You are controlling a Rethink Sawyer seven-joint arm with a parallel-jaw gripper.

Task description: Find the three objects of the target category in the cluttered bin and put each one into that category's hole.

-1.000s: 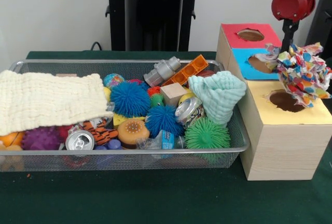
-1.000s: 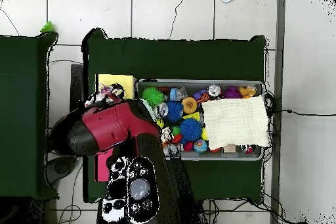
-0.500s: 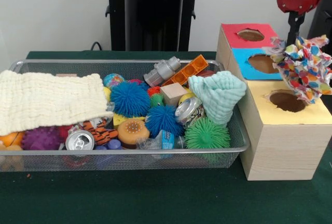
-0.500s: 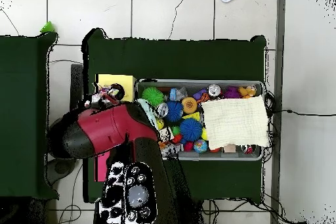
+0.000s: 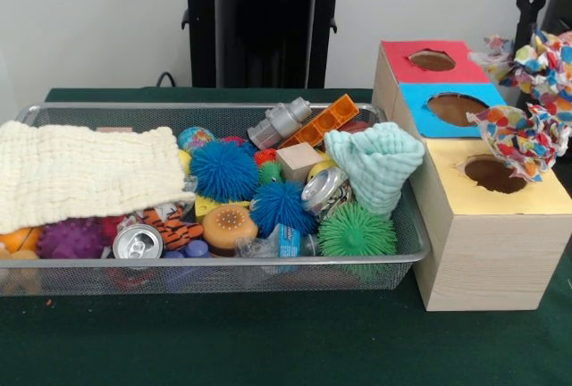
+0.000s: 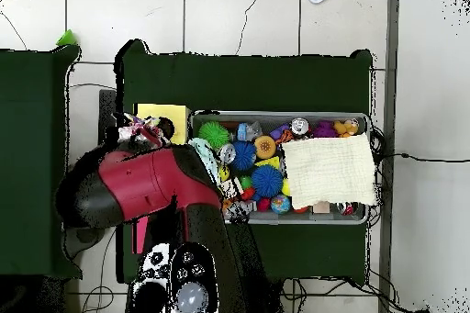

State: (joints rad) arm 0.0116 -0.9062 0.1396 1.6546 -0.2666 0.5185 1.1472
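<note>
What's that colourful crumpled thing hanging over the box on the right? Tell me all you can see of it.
The colourful thing looks like thin paper printed with small patches of red, blue, yellow, green and white. It is bunched and crumpled, hanging in the air below the robot's arm, whose gripper is hidden, so how it is held cannot be seen. It hangs by the right edge of the wooden box, beside the blue hole and yellow hole; whether it touches the box is unclear. From overhead only a small scrap shows beside the arm.
</note>
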